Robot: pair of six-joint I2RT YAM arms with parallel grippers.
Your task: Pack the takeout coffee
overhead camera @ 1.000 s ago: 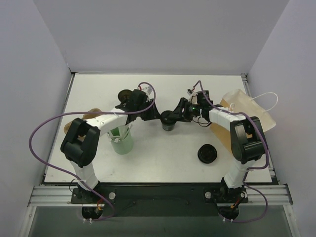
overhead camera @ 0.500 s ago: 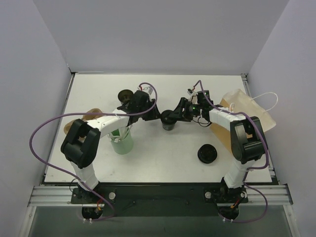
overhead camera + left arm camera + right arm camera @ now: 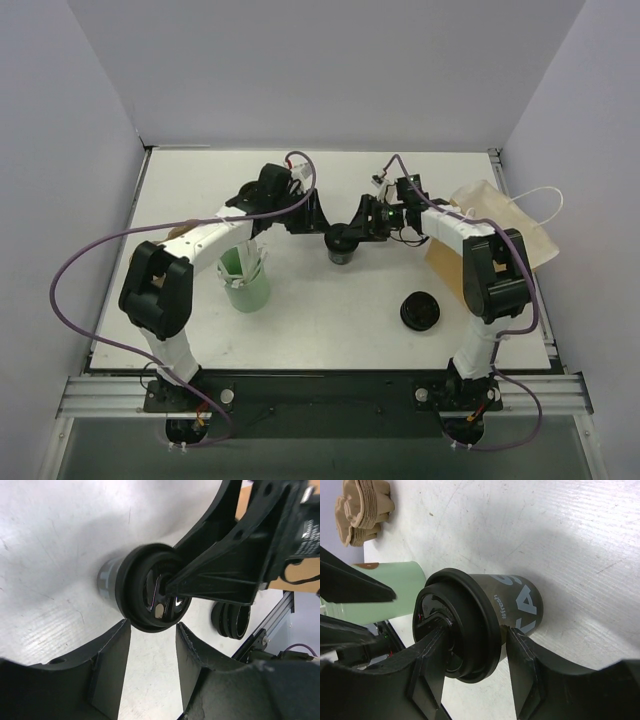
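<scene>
At mid-table, we are holding both arms inward at the takeout coffee (image 3: 341, 243). We are pinching its rim with the right gripper (image 3: 477, 632); the left gripper (image 3: 152, 629) is hovering spread beside it.

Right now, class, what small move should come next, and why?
Probably lower the left gripper to the lid of the takeout coffee and close it, with the cup held steady by the right gripper, which pinches its lidded rim; the left gripper stands open beside it, and the brown bag waits to the right.
</scene>
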